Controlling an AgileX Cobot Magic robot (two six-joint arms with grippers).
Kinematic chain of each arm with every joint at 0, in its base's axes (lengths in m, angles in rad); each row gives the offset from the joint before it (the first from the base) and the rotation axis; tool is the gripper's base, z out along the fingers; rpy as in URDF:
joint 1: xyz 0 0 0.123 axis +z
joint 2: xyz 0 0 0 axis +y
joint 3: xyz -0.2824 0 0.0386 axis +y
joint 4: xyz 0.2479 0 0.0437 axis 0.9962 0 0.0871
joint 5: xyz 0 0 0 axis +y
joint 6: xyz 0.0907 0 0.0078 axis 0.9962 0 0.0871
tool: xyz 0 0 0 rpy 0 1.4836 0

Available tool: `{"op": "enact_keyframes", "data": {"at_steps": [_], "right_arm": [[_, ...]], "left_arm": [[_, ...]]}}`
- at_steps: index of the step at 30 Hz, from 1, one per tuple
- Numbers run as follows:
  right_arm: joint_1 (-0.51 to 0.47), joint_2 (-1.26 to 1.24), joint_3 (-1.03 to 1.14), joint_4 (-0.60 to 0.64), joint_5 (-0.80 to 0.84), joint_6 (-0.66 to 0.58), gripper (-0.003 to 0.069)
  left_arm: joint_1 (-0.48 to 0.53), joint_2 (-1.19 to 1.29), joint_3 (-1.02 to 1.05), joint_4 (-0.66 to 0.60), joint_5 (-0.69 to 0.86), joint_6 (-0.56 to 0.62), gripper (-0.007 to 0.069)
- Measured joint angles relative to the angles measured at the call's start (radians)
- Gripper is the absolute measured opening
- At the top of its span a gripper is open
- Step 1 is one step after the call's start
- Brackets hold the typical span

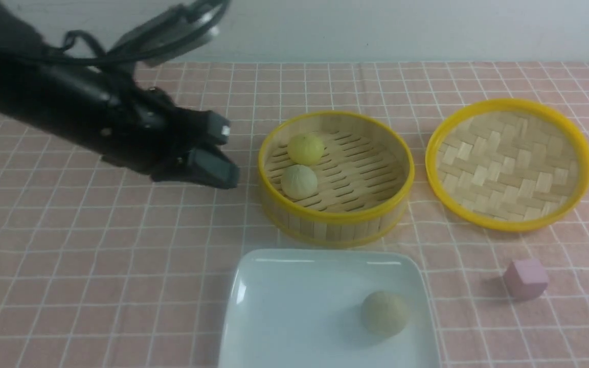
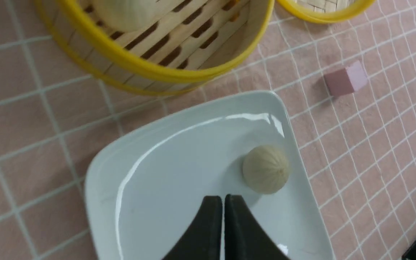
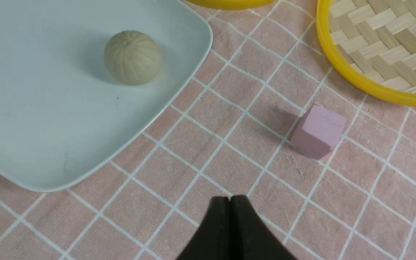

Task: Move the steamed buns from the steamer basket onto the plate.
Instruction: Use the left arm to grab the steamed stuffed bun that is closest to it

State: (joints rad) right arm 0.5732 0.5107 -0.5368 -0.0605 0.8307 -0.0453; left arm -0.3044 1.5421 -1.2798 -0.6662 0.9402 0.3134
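Plate (image 1: 274,317), near edge apparently off-frame.

We get the front view from the robot's own side, high between the arms, looking forward and down over the whole counter (image 1: 95,306). The left wrist view sits close above the plate (image 2: 164,173) and looks past the left pincer (image 2: 223,198) toward the steamer basket (image 2: 139,66). The right wrist view hangs close over the counter behind the right pincer (image 3: 229,199). All three share the plate corner with the beige bun (image 3: 133,57) and the pink cube (image 3: 318,130).
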Motion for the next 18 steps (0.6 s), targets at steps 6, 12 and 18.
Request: {"op": "enact_keyframes", "data": {"at_steps": [6,12,18], "right_arm": [[0.0,0.0,0.0,0.001,0.0,0.0,-0.0005],[0.0,0.0,0.0,0.0,0.0,0.0,-0.0001],[0.0,0.0,0.0,0.0,0.0,0.0,0.0001]], "left_arm": [[-0.15,0.209,-0.218,0.253,-0.063,-0.247,0.0189],[-0.25,0.397,-0.406,0.581,-0.072,-0.431,0.0342],[-0.269,0.507,-0.479,0.743,-0.134,-0.455,0.0359]]}}
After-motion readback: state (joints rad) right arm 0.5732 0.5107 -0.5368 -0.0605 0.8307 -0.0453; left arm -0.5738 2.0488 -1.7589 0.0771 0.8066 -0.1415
